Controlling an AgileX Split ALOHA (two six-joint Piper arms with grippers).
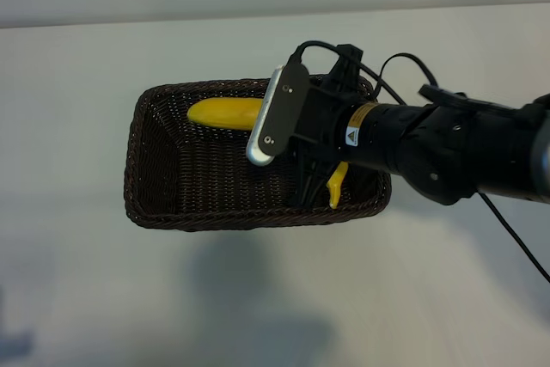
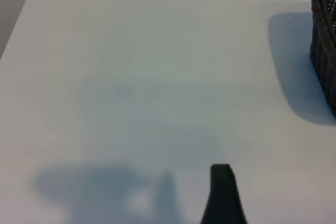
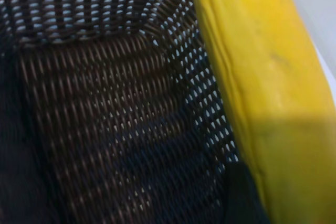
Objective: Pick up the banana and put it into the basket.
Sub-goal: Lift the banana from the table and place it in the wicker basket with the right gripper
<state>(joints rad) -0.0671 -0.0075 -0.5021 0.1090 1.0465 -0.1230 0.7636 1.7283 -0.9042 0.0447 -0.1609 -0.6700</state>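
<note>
Right gripper [image 1: 311, 180] reached over wicker basket [image 1: 163, 186] from right, jaws clamped on banana [image 1: 225, 113]. Banana hung inside basket, crosswise between fingers, body toward far wall, tip by near rim. Left gripper [image 2: 222, 195] stood open, parked beside basket over table [image 2: 131, 77].

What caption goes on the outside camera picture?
Right gripper holding the banana over the basket.
</note>
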